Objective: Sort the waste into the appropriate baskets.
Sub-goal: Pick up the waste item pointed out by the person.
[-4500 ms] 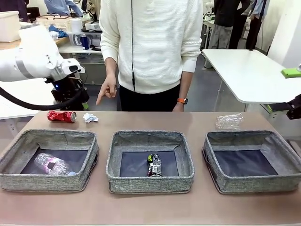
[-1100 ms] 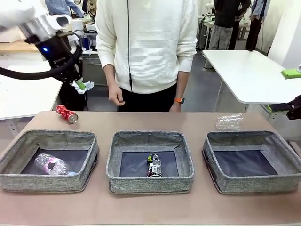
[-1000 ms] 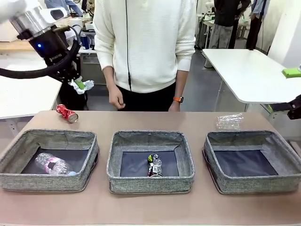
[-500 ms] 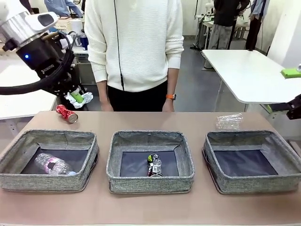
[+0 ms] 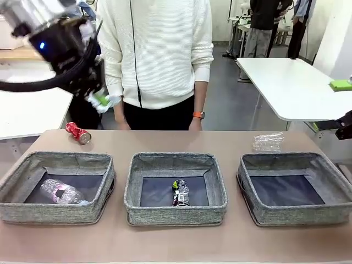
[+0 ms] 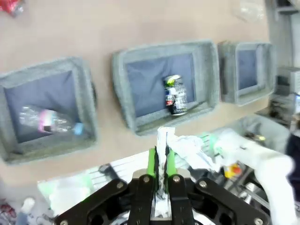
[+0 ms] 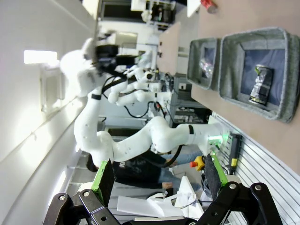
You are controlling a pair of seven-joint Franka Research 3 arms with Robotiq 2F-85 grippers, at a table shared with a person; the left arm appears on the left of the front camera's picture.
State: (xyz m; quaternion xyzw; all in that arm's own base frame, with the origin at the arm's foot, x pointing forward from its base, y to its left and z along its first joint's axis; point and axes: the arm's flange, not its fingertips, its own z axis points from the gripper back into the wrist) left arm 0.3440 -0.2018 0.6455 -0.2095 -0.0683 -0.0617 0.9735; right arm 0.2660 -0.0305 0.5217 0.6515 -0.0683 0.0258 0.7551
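Observation:
My left gripper hangs high above the table's far left corner, shut on a white paper wad. In the left wrist view the wad sticks out between the closed green pads. A red can lies on the table behind the left basket, which holds a clear bottle. In the middle basket lies a dark can. The right basket has nothing in it. Behind it lies crumpled clear plastic. My right gripper stands open, off the table.
A person in a white sweater stands at the table's far edge, hands hanging near it. A white table stands behind on the right. The strip of table in front of the baskets is bare.
My left gripper has lifted and swung a little to the right with the paper wad in it. The right gripper has not moved.

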